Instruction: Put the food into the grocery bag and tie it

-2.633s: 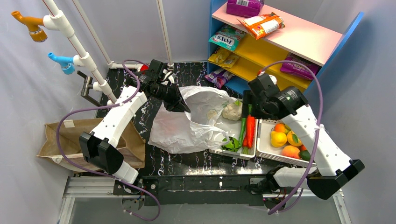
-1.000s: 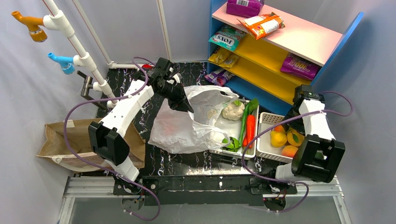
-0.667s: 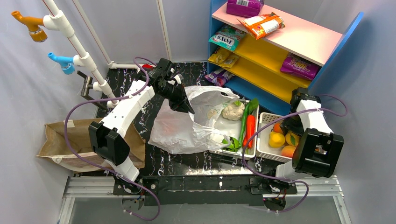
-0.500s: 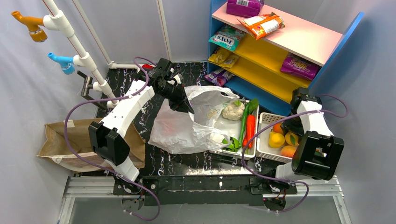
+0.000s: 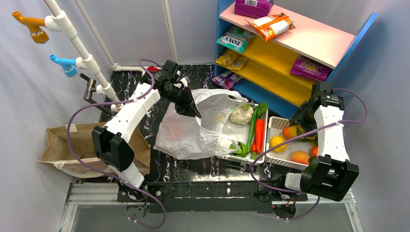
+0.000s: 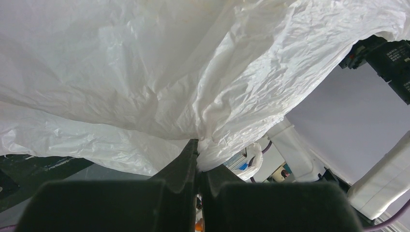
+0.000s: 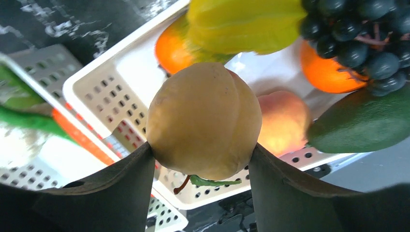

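The white plastic grocery bag (image 5: 193,133) lies crumpled mid-table, its mouth facing right. My left gripper (image 5: 192,111) is shut on a pinch of the bag's upper edge and holds it up; the pinch also shows in the left wrist view (image 6: 198,147). My right gripper (image 5: 300,126) is over the white fruit basket (image 5: 273,155). It is shut on a round tan-yellow fruit (image 7: 203,125) with a stem and leaf, held just above the basket. Other food in the basket: star fruit (image 7: 241,19), dark grapes (image 7: 358,29), a peach (image 7: 285,121), oranges (image 7: 329,67).
A white tray (image 5: 244,158) between bag and basket holds a cauliflower (image 5: 241,115) and a carrot (image 5: 259,135). A brown paper bag (image 5: 63,145) lies at the left. A snack shelf (image 5: 290,43) stands at the back right. A pipe rack (image 5: 82,53) stands back left.
My right arm swung from the vegetable tray to the fruit basket, dipped in and came up with the tan-yellow fruit. A yellow fruit shifted left. My left gripper kept its hold.
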